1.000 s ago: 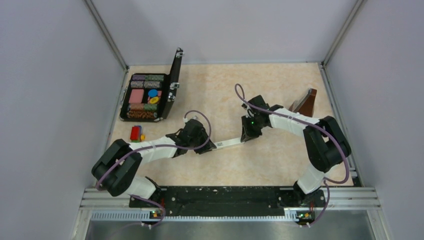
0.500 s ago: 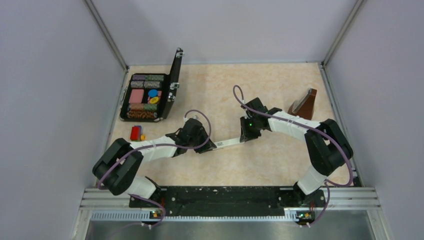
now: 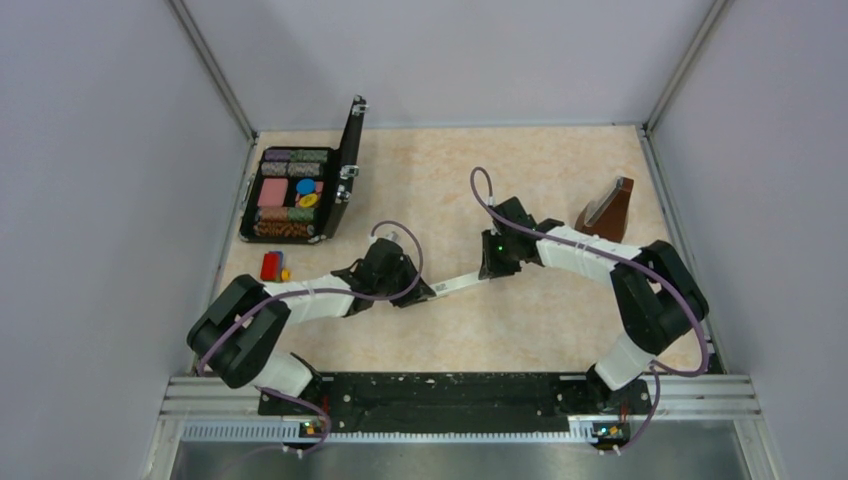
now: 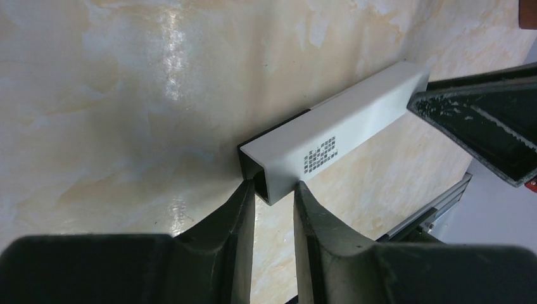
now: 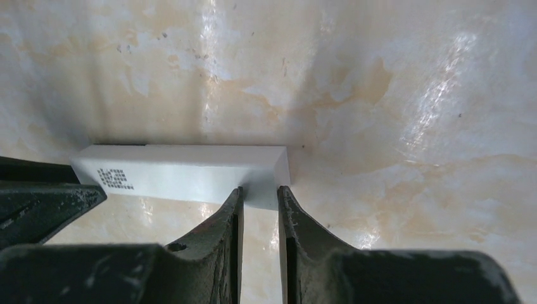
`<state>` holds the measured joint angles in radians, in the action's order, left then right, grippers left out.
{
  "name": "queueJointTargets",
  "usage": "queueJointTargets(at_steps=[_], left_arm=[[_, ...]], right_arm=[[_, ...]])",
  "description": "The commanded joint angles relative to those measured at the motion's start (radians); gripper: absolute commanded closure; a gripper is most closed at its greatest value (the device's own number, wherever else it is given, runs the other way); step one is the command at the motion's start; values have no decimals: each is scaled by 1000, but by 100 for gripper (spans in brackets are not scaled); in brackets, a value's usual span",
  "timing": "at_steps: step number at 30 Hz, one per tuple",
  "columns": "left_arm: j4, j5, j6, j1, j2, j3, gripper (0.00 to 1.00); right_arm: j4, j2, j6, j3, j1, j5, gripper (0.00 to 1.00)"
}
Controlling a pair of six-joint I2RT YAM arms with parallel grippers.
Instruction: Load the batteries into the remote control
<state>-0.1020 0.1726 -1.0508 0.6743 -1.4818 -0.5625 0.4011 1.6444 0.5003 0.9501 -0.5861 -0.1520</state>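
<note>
The desk (image 3: 540, 330) carries the work; the remote control (image 3: 458, 284) spans from the left tool (image 4: 273, 189) to the right tool (image 5: 259, 190), one end at each tool's tips; no batteries can be made out. The step in hand looks like steadying or turning the remote to reach its compartment; to do it well, one tool should hold firm while the other works gently, neither twisting against the other. Left tool: narrow, pinching the end just ahead of it, where a dark hollow shows; right tool: narrow too, tips against the remote's edge; whether it truly grips I cannot tell.
</note>
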Motion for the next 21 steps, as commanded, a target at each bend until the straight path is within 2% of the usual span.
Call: queueJointTargets(at_steps=[1, 6, 13, 21], left_arm=[[-247, 51, -47, 65, -117, 18, 86], [-210, 24, -41, 67, -102, 17, 86], [-38, -84, 29, 64, -12, -26, 77], [98, -213, 90, 45, 72, -79, 69]], right_arm=[[-110, 121, 111, -66, -156, -62, 80], [-94, 123, 147, -70, -181, -16, 80], [2, 54, 138, -18, -158, 81, 78], [58, -19, 147, 5, -154, 97, 78]])
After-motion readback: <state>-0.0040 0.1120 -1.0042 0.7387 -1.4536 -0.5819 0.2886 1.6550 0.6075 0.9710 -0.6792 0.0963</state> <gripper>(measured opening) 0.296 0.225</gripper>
